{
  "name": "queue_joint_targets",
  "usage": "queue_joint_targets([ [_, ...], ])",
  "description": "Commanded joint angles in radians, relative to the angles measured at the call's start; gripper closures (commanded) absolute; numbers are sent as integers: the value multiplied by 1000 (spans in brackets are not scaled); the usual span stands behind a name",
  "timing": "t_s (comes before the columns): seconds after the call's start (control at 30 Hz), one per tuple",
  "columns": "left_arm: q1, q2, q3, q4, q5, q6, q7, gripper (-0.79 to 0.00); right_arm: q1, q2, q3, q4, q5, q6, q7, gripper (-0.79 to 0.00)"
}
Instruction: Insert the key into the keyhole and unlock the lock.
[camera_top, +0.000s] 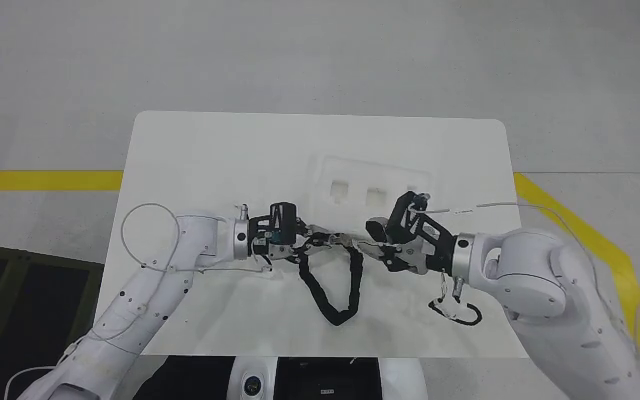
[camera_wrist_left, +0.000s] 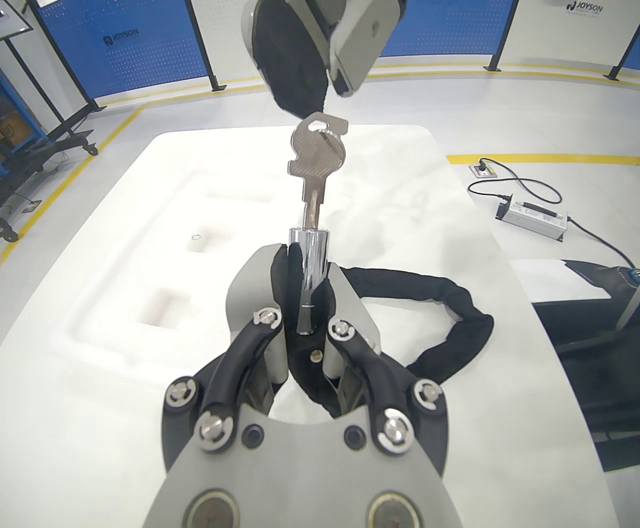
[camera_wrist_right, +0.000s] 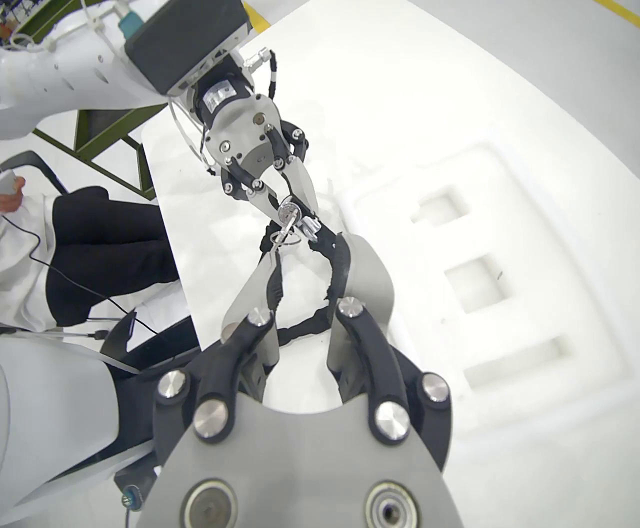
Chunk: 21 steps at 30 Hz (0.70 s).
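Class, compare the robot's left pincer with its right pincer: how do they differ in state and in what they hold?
The left pincer is shut on the chrome lock cylinder; the right pincer is open and holds nothing. The left pincer carries the lock with the key in its keyhole; the right pincer hovers by the key's head. Both have grey fingers with black pads.

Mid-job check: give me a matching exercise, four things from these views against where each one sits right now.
Things:
1. key
2. lock cylinder
3. black chain
4. foam tray

States:
A. clamped in the left gripper
B. white, with rectangular recesses, flat on the table
C. blade in the keyhole, head sticking out
D. looped, hanging from the lock

Pairs: 1-C; 2-A; 3-D; 4-B
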Motion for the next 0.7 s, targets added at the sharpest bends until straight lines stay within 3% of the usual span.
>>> queue_joint_targets([
  [0.0,1,4,6,-8,-53,1,-49,0,3,1,0,12,-20,-36,-17,-785],
  [0.23,-16,23,30,-33,-227,1,-209,0,2,3,3,23,-44,-77,-45,-785],
  [0.33,-21,33,4,-47,-255,15,-302,0,2,3,3,23,-44,-77,-45,-785],
  [0.53,7,42,-29,-88,-315,23,-374,0,0,3,4,16,-74,-82,-61,-785],
  [0.67,7,46,-28,-88,-379,1,-426,0,8,7,5,18,-217,-210,-144,-785],
])
